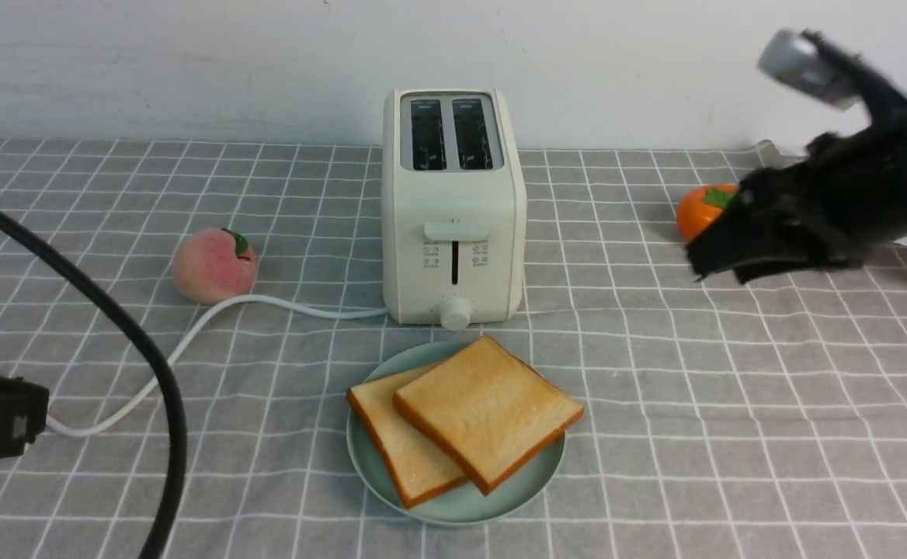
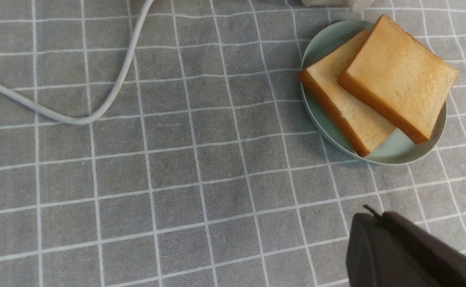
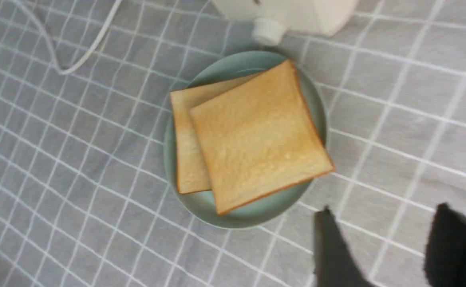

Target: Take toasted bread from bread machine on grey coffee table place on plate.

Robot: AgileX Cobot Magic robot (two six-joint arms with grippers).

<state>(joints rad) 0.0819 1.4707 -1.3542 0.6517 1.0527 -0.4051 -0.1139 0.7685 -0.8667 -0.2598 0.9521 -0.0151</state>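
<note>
Two slices of toasted bread lie overlapped on the mint-green plate (image 1: 469, 506), the upper slice (image 1: 488, 407) partly over the lower slice (image 1: 403, 449). The plate stands on the grey coffee table (image 1: 733, 435), just in front of the cream bread machine (image 1: 453, 206), whose two slots are empty. My right gripper (image 1: 721, 268) hangs in the air to the right of the bread machine. In the right wrist view it (image 3: 384, 211) is open and empty, beside the plate (image 3: 257, 215). My left gripper (image 2: 370, 215) is shut and empty, over bare cloth apart from the plate (image 2: 396, 149) and the white cord.
A peach (image 1: 214, 265) sits left of the bread machine. An orange persimmon (image 1: 702, 208) sits at the back right, partly behind my right gripper. The white cord (image 1: 189, 341) runs from the bread machine to the lower left. A black cable (image 1: 135, 341) arcs across the left foreground.
</note>
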